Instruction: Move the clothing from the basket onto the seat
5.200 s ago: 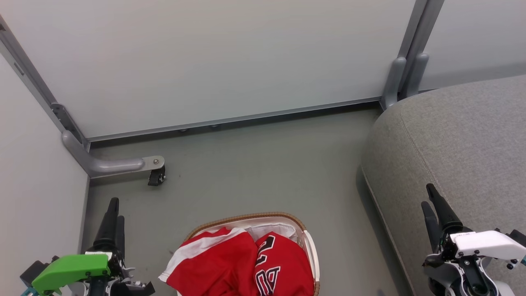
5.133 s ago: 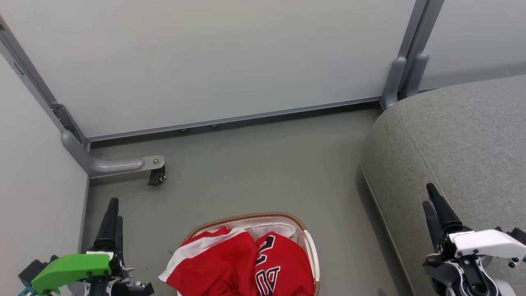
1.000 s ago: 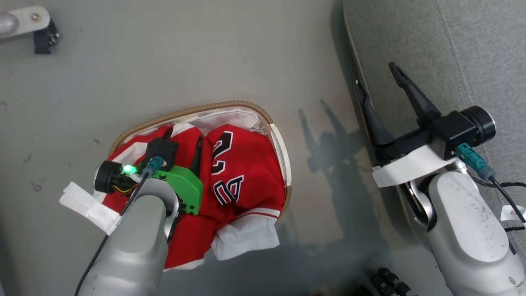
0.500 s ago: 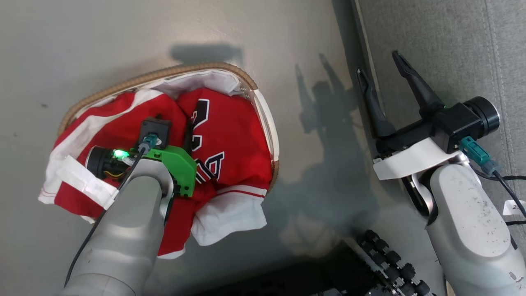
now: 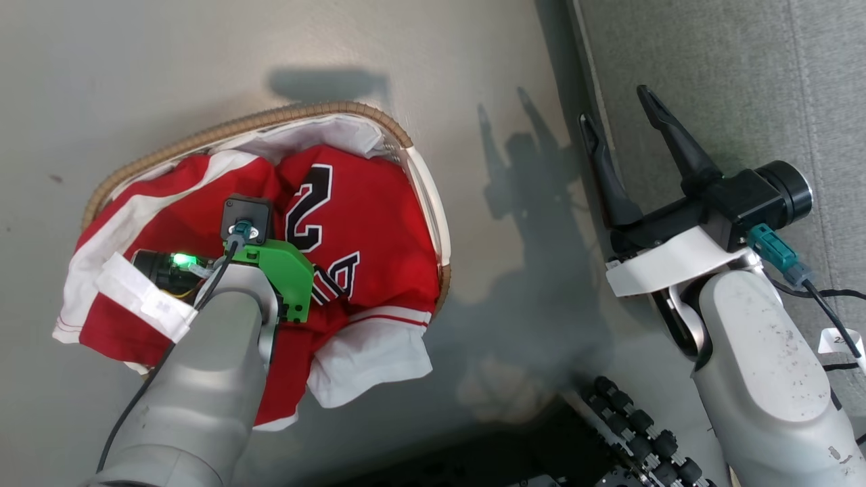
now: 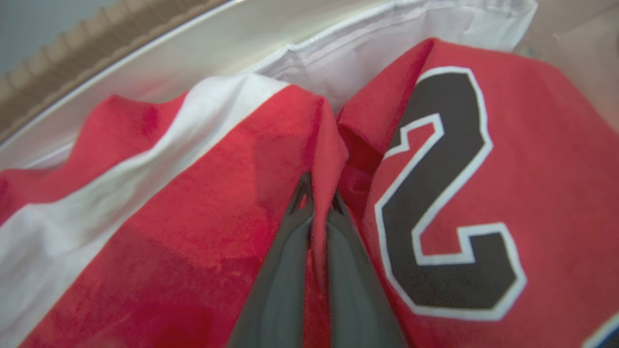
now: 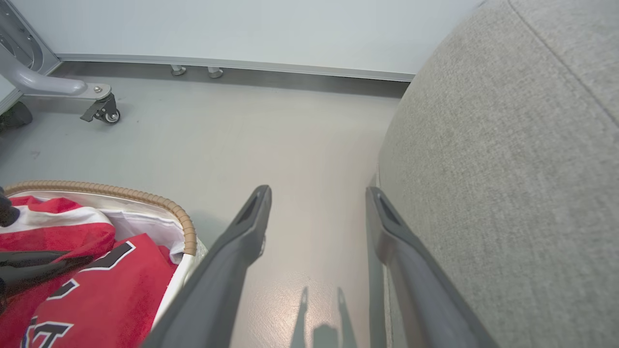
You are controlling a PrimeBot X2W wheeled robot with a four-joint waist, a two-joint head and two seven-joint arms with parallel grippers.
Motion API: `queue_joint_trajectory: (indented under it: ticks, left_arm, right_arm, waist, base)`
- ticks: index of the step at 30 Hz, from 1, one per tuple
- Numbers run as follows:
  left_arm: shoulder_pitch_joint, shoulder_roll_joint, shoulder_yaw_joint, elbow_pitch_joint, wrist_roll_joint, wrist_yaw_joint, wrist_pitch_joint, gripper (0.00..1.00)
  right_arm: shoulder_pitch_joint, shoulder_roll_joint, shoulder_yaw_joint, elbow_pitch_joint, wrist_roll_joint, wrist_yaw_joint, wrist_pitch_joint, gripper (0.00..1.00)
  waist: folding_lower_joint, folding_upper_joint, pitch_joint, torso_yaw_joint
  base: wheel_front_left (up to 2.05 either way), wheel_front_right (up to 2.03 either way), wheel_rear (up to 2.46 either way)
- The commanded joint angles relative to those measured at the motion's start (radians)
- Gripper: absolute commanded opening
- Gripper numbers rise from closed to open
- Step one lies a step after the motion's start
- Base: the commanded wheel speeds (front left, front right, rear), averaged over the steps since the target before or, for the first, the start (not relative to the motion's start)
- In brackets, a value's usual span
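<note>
Item, nearest: left gripper (image 6: 320,195), jaws drawn narrow and pinching a raised fold of red fabric between the fingertips. Item: clothing (image 5: 379,223), red jerseys with white trim, heaped in the basket (image 5: 250,122); one white-edged part hangs out over the near rim and none lies on the seat. Legible: a large black "2" outlined in white; a second black character below it is partly covered and cannot be read. No brand mark is readable. Item: white liner (image 6: 387,43), bunched just behind the gripped fold. Item: right gripper (image 5: 614,106), jaws wide and empty, poised over the floor (image 5: 203,40) at the seat's edge. Item: white tag (image 5: 839,341) by the right arm's cable, its print too small to read. Item, farthest: seat (image 5: 731,81), grey and bare, to the right of the basket. Hazards, as judged: the pinch holds only a thin ridge and may slip on lifting; the tangled jerseys may come up together and spill onto the floor; the overhanging cloth or liner may drag and tip the light basket.
</note>
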Motion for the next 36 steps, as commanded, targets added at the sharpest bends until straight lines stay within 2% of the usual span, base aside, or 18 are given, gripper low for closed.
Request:
queue_joint_trajectory:
  ticks: [1, 8, 18, 27, 36]
  left_arm:
    - [0.022, 0.006, 0.009, -0.015, -0.010, 0.011, 0.001, 0.00]
    - [0.124, 0.009, 0.041, -0.115, -0.021, 0.021, 0.001, 0.00]
    - [0.307, 0.025, 0.101, -0.242, -0.012, -0.013, 0.001, 0.00]
    - [0.438, 0.010, 0.123, -0.469, 0.041, -0.046, 0.000, 0.00]
    - [0.485, 0.004, 0.112, -0.689, 0.063, -0.073, 0.000, 0.00]
  right_arm:
    - [-0.006, 0.001, 0.001, 0.005, 0.002, -0.001, -0.005, 1.00]
    - [0.024, 0.009, 0.014, 0.037, 0.006, -0.001, -0.005, 1.00]
    - [0.113, 0.029, 0.027, 0.085, 0.018, -0.001, -0.005, 1.00]
    - [0.233, 0.034, 0.019, 0.137, 0.012, -0.001, -0.005, 1.00]
    - [0.334, 0.031, -0.003, 0.158, 0.005, -0.001, -0.005, 1.00]
  waist:
    - [-0.0001, 0.0000, -0.037, 0.001]
    - [-0.0001, 0.0000, -0.181, 0.015]
    - [-0.0001, 0.0000, -0.442, 0.043]
    - [-0.0001, 0.0000, -0.648, 0.091]
    - [-0.0001, 0.0000, -0.791, 0.110]
  base:
    - [0.00, 0.00, 0.00]
    - [0.00, 0.00, 0.00]
    - [0.00, 0.00, 0.00]
    - [0.00, 0.00, 0.00]
    - [0.00, 0.00, 0.00]
